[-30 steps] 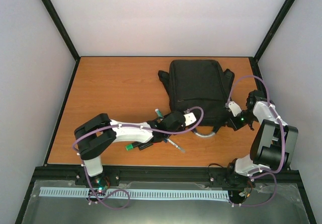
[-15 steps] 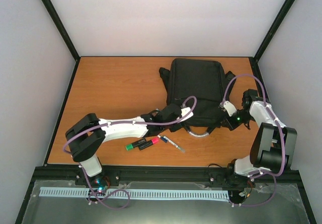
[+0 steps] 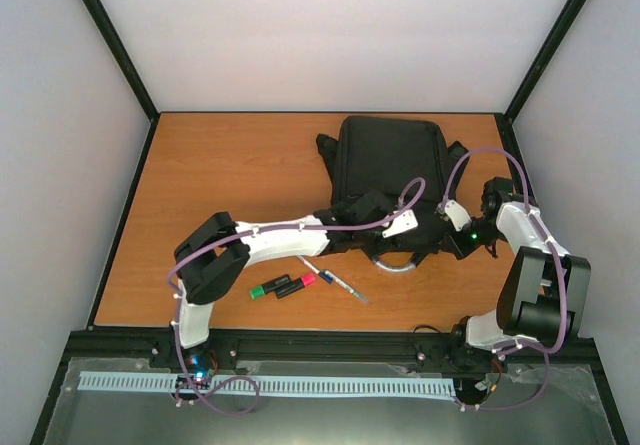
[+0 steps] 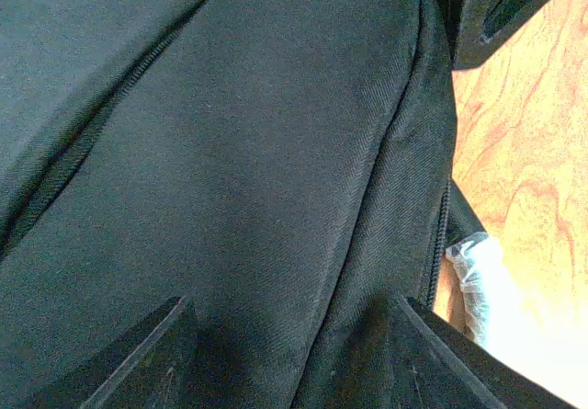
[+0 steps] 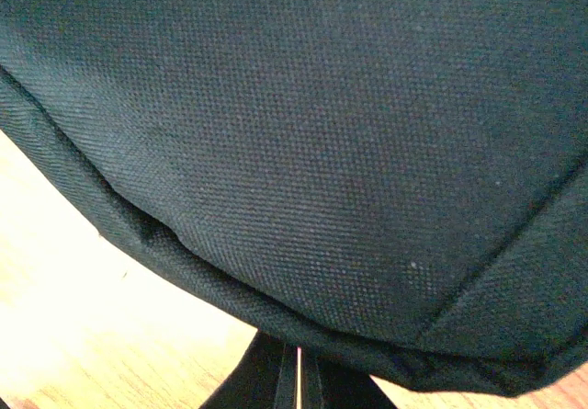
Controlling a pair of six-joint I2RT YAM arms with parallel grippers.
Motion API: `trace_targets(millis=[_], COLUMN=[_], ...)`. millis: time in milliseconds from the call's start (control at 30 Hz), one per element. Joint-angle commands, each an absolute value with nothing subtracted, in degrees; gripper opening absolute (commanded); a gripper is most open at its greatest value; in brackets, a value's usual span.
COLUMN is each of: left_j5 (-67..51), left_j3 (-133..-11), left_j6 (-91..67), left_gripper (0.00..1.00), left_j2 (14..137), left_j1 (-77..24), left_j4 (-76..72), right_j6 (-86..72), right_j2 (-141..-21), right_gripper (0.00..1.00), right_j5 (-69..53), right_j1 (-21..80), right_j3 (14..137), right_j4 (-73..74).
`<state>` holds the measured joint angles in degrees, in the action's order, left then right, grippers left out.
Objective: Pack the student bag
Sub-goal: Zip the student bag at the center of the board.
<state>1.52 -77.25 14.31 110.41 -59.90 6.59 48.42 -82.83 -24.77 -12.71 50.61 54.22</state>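
The student bag (image 3: 392,170), a black backpack, lies flat at the back centre-right of the wooden table, its grey loop handle (image 3: 393,265) toward me. My left gripper (image 3: 372,206) hovers over the bag's near half. In the left wrist view it (image 4: 299,372) is open, its two dark fingers (image 4: 138,363) spread over black fabric (image 4: 257,152) with nothing between them. My right gripper (image 3: 448,228) sits at the bag's near right corner. In the right wrist view it (image 5: 298,377) is shut, its tips tucked under the bag's hem (image 5: 276,308); any pinch on fabric is hidden.
On the table in front of the bag lie a green marker (image 3: 265,289), a black and pink marker (image 3: 298,283) and a thin pen (image 3: 335,280). A bit of clear plastic (image 4: 473,262) shows beside the bag's zip edge. Black frame rails border the table.
My left arm shifted a little right at the bag's near edge, and its jaws went from shut to open. The right gripper shifted slightly left against the bag.
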Motion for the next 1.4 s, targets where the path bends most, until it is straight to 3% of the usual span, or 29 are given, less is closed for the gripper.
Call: trace_targets(millis=[0,133,300,500,1367], left_j5=[-1.9,-2.1,0.4,3.2,2.9], left_j3=[-82.7,-86.0,-87.5,-85.0,-77.2], left_j6=[18.2,20.0,20.6,21.0,18.5], left_gripper=[0.6,0.54,0.23,0.01,0.01], left_j2=[113.6,116.2,117.3,114.1,107.3], left_j1=[-60.1,-60.2,-60.2,-60.2,-60.8], left_j4=[11.3,13.6,13.5,12.3,12.5], right_j6=[48.2,48.1,48.5,50.1,47.2], right_j2=[-81.5,-81.5,-81.7,-83.1,-101.9], right_gripper=[0.03,0.03,0.03,0.03,0.03], right_j5=[-26.6,-26.8,-25.7,-23.5,-18.9], right_j1=[-12.5,-12.5,-12.4,-13.4,-17.5], right_j3=[50.5,50.6,50.0,50.2,66.4], right_j4=[55.2,55.2,54.9,56.1,49.3])
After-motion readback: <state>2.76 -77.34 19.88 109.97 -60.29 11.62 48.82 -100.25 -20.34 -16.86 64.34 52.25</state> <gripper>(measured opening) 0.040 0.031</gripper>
